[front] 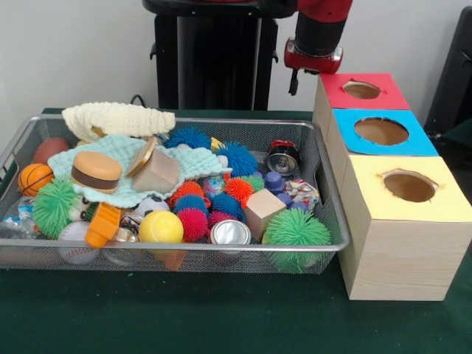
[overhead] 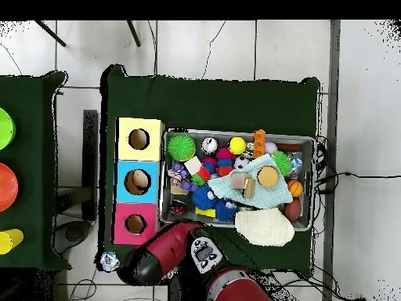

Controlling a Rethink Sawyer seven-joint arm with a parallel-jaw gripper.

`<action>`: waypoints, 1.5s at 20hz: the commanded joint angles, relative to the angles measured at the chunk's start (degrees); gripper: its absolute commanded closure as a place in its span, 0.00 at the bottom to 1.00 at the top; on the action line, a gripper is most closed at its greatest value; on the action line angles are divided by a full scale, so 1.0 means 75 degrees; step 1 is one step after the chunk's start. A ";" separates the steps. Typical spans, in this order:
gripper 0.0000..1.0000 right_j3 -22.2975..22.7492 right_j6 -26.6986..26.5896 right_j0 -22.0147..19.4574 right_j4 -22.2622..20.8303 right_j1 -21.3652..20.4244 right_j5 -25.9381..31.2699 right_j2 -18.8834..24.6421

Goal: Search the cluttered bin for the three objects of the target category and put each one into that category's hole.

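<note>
Your end effector point(front: 293, 80) hangs behind the red box point(front: 361, 91), close to the wire bin point(front: 333, 214); you cannot tell how far open it is, and nothing shows in it. Searching hasn't begun. Next, lower it toward the crumpled shiny item behind the red box; the target category isn't evident.

Red cylindrical arm point(front: 321, 29) with a black band; black pedestal point(front: 210, 59); small grey display panel point(overhead: 205, 252) on the arm.

A wire mesh bin point(front: 15, 151) brims with spiky balls, sports balls, cans and cloths. Just beside it stand three wooden boxes, each with a round hole: red point(front: 361, 90), blue point(front: 381, 131), yellow point(front: 409, 186).
</note>
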 commanded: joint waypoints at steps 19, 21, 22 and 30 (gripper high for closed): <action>0.00 -0.2476 0.0118 0.0965 -0.1762 0.1339 -0.1429 -0.0631; 0.00 -0.2499 0.0111 0.1012 -0.1725 0.1463 -0.1624 -0.0721; 0.00 -0.2495 0.0098 0.1033 -0.1725 0.1494 -0.1708 -0.0775; 0.00 -0.2503 -0.0014 0.1117 -0.1664 0.1763 -0.2234 -0.1075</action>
